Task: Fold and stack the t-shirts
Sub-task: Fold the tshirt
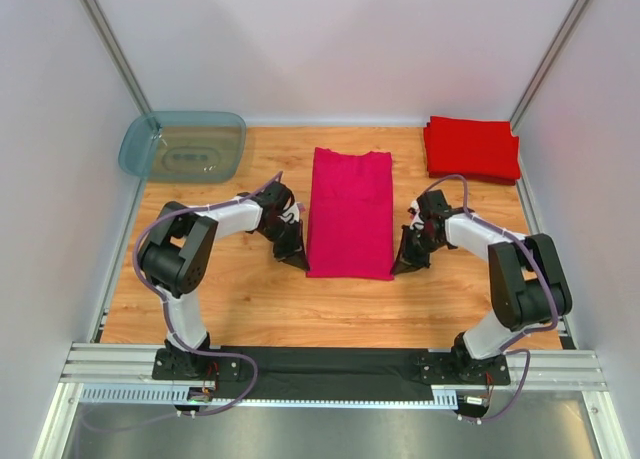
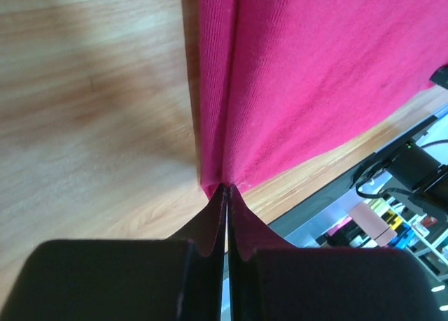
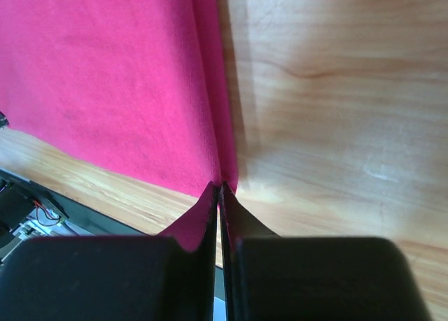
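The pink shirt lies in the middle of the table as a narrow panel, its long axis running from 6 to 12 o'clock in the top view. The left gripper is clenched on the near corner at about 7 o'clock of the shirt. The right gripper is clenched on the matching corner at about 5 o'clock. Each wrist view shows the cloth drawn to a peak between closed fingers.

The whole shirt stretches away from both hands toward 12 o'clock, and the two arms sit level, neither one nearer. The next fold therefore looks to call for carrying the near hem straight toward 12 o'clock, over the far half. Both corners would need to move in step so that the crease falls square across the long axis.

The red stack sits at about 2 o'clock from the shirt, well apart and on the right arm's side. The tub is at about 10 o'clock.
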`<move>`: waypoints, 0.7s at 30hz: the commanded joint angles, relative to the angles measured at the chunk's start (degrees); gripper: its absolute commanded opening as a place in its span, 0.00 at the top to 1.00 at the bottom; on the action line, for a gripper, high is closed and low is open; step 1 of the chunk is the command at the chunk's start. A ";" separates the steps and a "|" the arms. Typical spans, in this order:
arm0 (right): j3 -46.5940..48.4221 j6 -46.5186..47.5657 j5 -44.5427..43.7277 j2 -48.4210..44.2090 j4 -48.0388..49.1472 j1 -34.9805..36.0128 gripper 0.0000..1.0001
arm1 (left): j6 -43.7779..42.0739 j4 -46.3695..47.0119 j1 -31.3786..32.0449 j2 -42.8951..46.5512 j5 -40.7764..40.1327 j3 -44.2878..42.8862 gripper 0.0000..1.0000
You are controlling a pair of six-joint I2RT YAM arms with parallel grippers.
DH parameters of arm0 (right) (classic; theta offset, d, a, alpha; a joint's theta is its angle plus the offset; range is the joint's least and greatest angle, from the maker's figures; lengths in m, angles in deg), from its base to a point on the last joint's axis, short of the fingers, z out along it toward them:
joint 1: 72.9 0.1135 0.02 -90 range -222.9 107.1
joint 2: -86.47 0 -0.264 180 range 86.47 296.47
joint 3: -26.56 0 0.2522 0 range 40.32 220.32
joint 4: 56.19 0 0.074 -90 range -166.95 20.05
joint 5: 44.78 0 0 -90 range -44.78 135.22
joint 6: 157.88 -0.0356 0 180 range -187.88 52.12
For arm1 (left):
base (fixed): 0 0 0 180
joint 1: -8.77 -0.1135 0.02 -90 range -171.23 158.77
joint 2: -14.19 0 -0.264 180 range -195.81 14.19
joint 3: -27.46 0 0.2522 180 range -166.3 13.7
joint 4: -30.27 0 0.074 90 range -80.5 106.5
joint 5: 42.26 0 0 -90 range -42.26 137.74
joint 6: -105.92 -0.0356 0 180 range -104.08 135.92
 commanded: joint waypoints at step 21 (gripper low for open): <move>-5.18 -0.60 0.58 -9.48 3.32 0.34 0.77 | 1.43 0.20 1.39 5.88 1.44 1.49 0.75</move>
